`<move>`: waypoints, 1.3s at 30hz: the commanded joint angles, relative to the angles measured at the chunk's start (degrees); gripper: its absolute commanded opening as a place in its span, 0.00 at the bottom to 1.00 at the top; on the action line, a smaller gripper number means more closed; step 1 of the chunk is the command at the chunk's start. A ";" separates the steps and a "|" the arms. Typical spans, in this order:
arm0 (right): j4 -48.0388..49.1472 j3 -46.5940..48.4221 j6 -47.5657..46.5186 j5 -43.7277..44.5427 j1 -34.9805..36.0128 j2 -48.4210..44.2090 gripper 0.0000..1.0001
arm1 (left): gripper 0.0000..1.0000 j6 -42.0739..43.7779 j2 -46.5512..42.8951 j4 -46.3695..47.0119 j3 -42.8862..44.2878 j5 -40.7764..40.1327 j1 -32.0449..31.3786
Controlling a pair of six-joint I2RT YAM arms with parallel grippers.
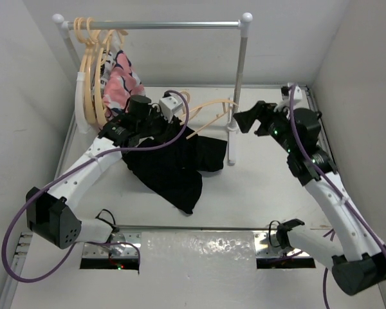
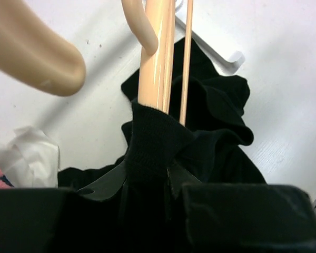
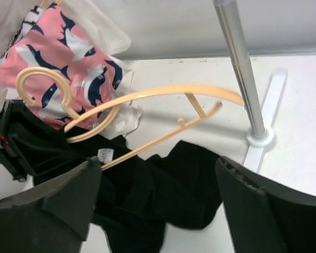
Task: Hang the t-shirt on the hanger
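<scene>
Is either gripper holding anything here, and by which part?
Left gripper grips the t-shirt at its ribbed neckband, where the hanger goes in. Right gripper is open, holding nothing.

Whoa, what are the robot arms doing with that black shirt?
They are putting the black t-shirt on a cream hanger. The left gripper pinches the t-shirt at its neck, and one end of the hanger is poked into the neck hole. The hook and the other end stick out, and most of the t-shirt lies crumpled on the table. The right gripper is open beside the rack's pole, holding nothing.
</scene>
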 commanded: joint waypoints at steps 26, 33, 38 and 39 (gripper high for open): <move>27.28 -17.30 21.59 7.75 19.03 18.62 0.71 | 0.00 -9.65 -10.41 14.04 -10.65 3.69 0.07; 16.59 -9.94 6.69 5.47 19.81 13.98 0.70 | 0.00 -6.32 -11.20 12.73 -11.17 1.42 0.07; -5.62 -3.78 -20.48 -4.27 19.99 4.66 0.70 | 0.00 1.93 -11.91 11.50 -12.32 4.46 0.07; -8.38 -0.72 -23.12 -5.86 19.99 2.39 0.69 | 0.00 3.86 -12.00 10.01 -12.14 5.70 0.07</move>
